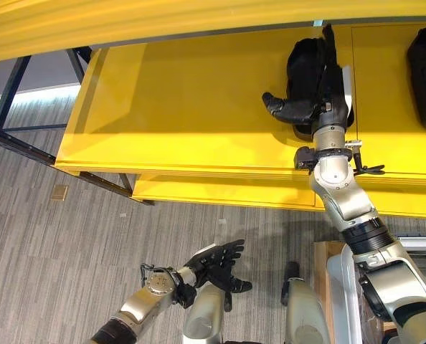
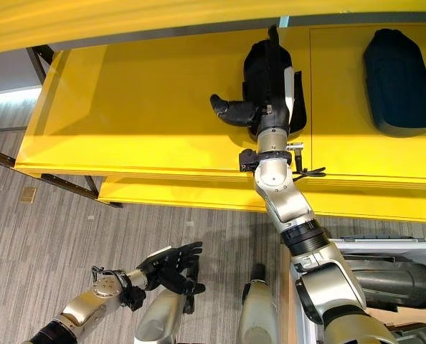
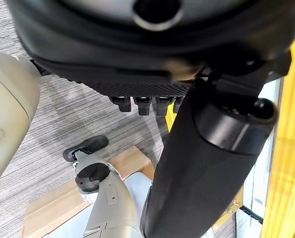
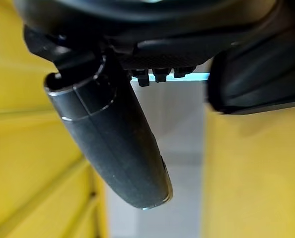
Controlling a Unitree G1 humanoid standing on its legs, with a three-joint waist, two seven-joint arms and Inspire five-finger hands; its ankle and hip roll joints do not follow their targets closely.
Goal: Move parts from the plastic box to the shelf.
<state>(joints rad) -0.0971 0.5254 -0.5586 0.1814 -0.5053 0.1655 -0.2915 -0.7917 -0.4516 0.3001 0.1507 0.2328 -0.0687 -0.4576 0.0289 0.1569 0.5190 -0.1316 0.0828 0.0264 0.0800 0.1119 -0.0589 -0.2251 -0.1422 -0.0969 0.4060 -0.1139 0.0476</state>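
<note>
A black moulded part (image 2: 252, 64) lies on the yellow shelf (image 1: 177, 107), near its middle. My right hand (image 2: 270, 100) moves on edge above this part, fingers straight and pointing to the shelf's back, thumb (image 2: 231, 111) spread out to the left. A second black part (image 2: 403, 82) lies further right on the shelf. The plastic box (image 2: 385, 246) stands low at the right, with a dark part (image 2: 392, 279) inside. My left hand (image 1: 216, 265) hangs low over the carpet, fingers spread and holding nothing.
A lower yellow shelf board (image 1: 220, 192) juts out under the top one. A dark metal frame (image 1: 12, 79) stands at the left. A small tan plate (image 1: 59, 192) is set in the grey carpet. A wooden board (image 1: 326, 265) lies beside the box.
</note>
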